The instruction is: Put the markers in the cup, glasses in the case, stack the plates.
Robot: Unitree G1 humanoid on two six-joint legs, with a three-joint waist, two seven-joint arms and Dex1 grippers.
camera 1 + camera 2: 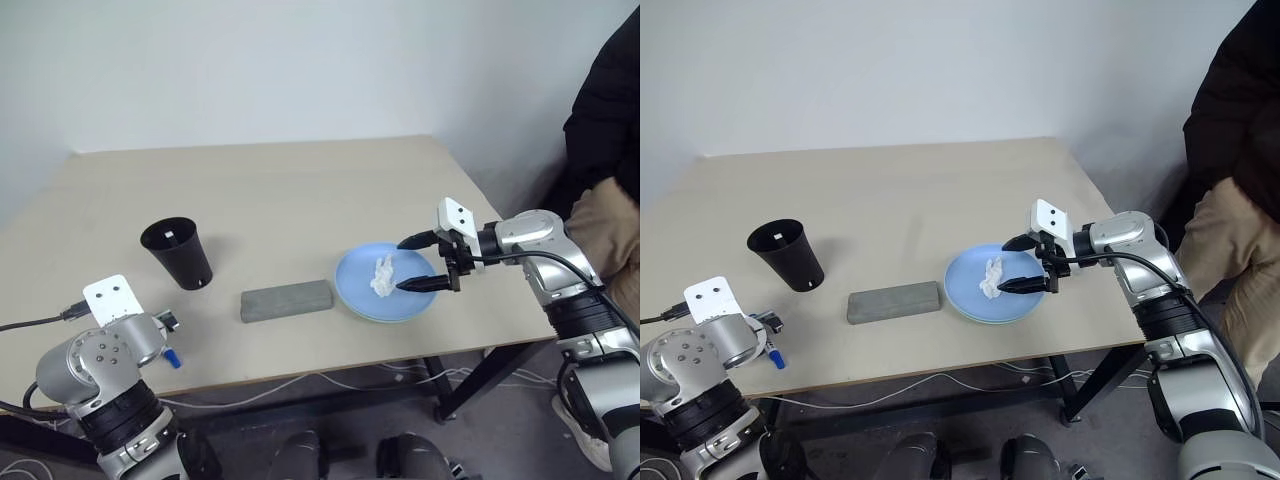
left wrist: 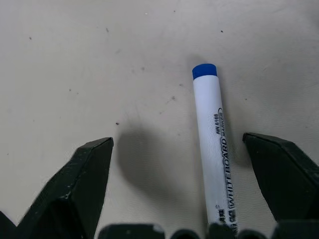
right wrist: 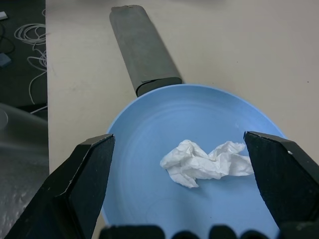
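Two plates (image 1: 352,292) stacked, blue over green, near the worktop's (image 1: 300,190) front edge, tissue (image 1: 383,275) on top. Grey case (image 1: 286,300) shut beside them; glasses unseen. Blue-capped marker (image 2: 213,144) flat between open left claw (image 2: 192,164), not yet gripped; cup (image 1: 178,252) waiting. Right claw (image 1: 425,262) open above tissue.

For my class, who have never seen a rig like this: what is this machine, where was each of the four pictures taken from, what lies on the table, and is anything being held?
It is a humanoid robot with two arms, each ending in a two-fingered black gripper. Two pictures come from cameras in its head, looking down at a table. The other two come from cameras on its wrists.

On the table are a black cup, a grey case and a blue plate stacked on another plate, with a crumpled tissue on top.

The left gripper is open around a blue-capped marker lying on the table. The right gripper hangs open over the tissue. Nothing is held.
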